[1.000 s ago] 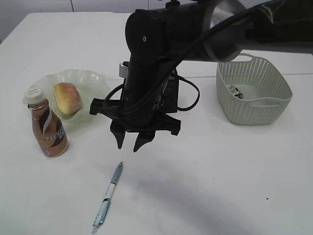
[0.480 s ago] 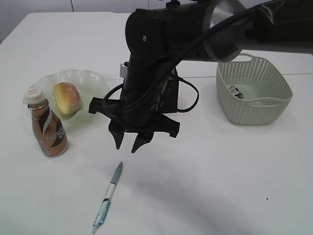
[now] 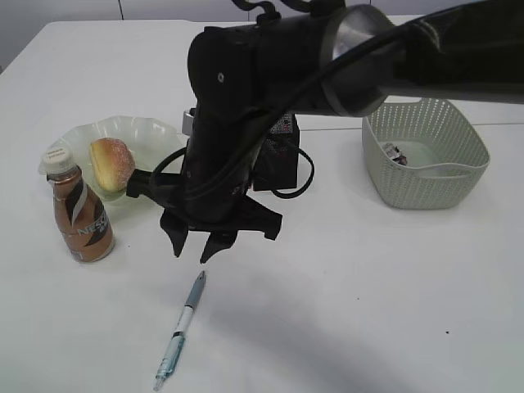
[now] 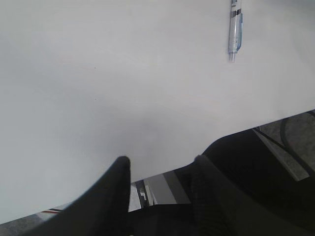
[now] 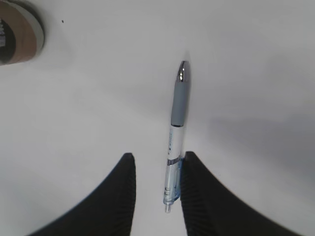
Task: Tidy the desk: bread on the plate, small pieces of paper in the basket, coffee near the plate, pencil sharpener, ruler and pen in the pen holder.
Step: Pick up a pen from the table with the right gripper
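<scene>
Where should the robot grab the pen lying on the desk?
Best guess: the middle of the pen, where the grey grip meets the clear barrel, coming straight down from above. It lies flat on the desk, long and thin, so the right end effector should close across its narrow width, not along its length.

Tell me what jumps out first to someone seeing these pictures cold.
The big black arm fills the middle of the exterior view, its tool open and empty, hanging just above the pen that lies loose on the white desk. To the left the bread sits on the plate, with the coffee upright in front of it. The basket stands at far right.
</scene>
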Available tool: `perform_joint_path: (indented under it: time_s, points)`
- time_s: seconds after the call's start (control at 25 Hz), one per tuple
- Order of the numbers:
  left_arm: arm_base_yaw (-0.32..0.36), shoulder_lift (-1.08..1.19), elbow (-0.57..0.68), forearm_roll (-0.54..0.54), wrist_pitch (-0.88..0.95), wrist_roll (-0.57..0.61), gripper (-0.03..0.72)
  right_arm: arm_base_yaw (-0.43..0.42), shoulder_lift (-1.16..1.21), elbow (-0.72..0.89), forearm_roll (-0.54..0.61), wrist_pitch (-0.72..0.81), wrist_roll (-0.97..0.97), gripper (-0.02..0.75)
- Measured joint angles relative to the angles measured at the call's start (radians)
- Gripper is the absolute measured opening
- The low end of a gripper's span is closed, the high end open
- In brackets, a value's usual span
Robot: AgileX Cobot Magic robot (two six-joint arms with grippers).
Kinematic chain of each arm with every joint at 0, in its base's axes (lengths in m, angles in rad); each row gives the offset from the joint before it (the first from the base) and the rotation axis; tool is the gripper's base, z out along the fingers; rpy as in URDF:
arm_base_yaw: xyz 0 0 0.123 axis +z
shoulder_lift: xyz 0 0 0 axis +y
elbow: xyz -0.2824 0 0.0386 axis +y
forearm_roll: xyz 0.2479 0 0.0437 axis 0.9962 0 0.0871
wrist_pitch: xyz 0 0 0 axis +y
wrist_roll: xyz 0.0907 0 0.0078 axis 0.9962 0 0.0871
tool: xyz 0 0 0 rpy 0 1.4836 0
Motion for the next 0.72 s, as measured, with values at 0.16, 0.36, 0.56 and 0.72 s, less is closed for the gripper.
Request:
perform_joint_path:
  time_s: [0.16,0.36,0.56,0.72]
  points:
    - [0.000,0.000,0.000,0.000,0.000,0.000,0.307,0.000,0.021,0.000,0.000,0.007,0.002,0.260]
    - [0.000,0.000,0.000,0.000,0.000,0.002,0.307,0.000,0.023,0.000,0.000,0.009,0.002,0.260]
    - [0.000,0.000,0.000,0.000,0.000,0.003,0.307,0.000,0.023,0.000,0.000,0.009,0.002,0.260]
    - [0.000,0.000,0.000,0.000,0.000,0.005,0.307,0.000,0.023,0.000,0.000,0.009,0.002,0.260]
